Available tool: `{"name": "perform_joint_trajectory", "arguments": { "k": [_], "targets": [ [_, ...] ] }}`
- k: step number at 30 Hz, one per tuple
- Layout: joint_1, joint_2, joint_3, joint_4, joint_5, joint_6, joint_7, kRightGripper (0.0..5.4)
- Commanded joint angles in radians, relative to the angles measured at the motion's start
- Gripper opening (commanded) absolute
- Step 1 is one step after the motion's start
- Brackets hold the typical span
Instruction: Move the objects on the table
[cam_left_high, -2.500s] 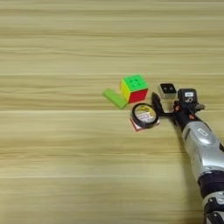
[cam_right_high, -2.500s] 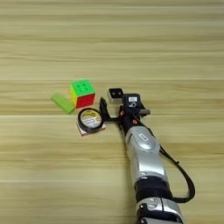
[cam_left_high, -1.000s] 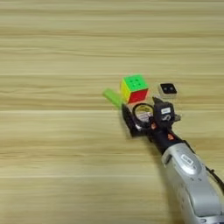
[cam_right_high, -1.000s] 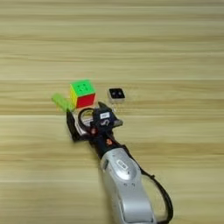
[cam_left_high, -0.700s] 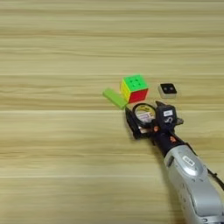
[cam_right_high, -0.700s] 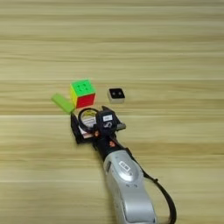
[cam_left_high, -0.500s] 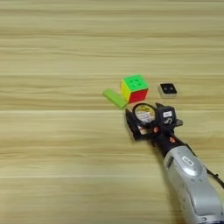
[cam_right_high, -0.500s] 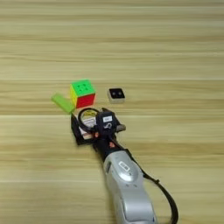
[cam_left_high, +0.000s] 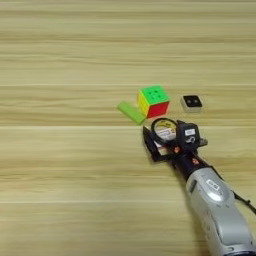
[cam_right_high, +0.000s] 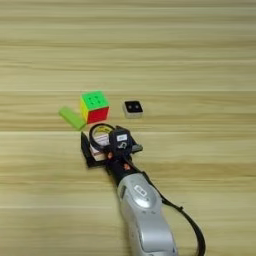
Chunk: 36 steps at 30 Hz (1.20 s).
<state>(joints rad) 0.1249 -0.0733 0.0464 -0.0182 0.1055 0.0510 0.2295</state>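
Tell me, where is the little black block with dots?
The little black block sits on the table just right of the puzzle cube, beyond the robot's hand.

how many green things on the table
2. The lime green bar lies left of the puzzle cube, close against it; the cube's top face is green. Nothing else green shows, though the claw covers part of the tape ring.

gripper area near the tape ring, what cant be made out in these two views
- Red-and-white card box: mostly hidden under the black tape ring and the right gripper, both views.
- Gripper fingers: open and only straddling the ring, but whether they touch it is unreadable; the gripper body covers the contact.
- Small black-topped block: dot markings too small to read.
- Forearm: cut off by the bottom edge.
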Motion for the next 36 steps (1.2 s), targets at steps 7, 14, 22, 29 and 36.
{"name": "perform_joint_trajectory", "arguments": {
  "k": [7,14,22,29,36],
  "targets": [
    [-0.056,0.000,-0.011,-0.025,0.008,-0.036,0.006,5.06],
    [-0.059,0.002,-0.011,-0.020,0.009,-0.038,0.009,4.19],
    [-0.058,0.005,-0.011,-0.018,0.006,-0.039,0.013,4.04],
    [-0.065,-0.007,-0.004,-0.086,-0.008,-0.030,0.014,4.04],
    [-0.071,-0.009,0.030,-0.153,-0.014,-0.004,0.023,4.04]
  ]
}}
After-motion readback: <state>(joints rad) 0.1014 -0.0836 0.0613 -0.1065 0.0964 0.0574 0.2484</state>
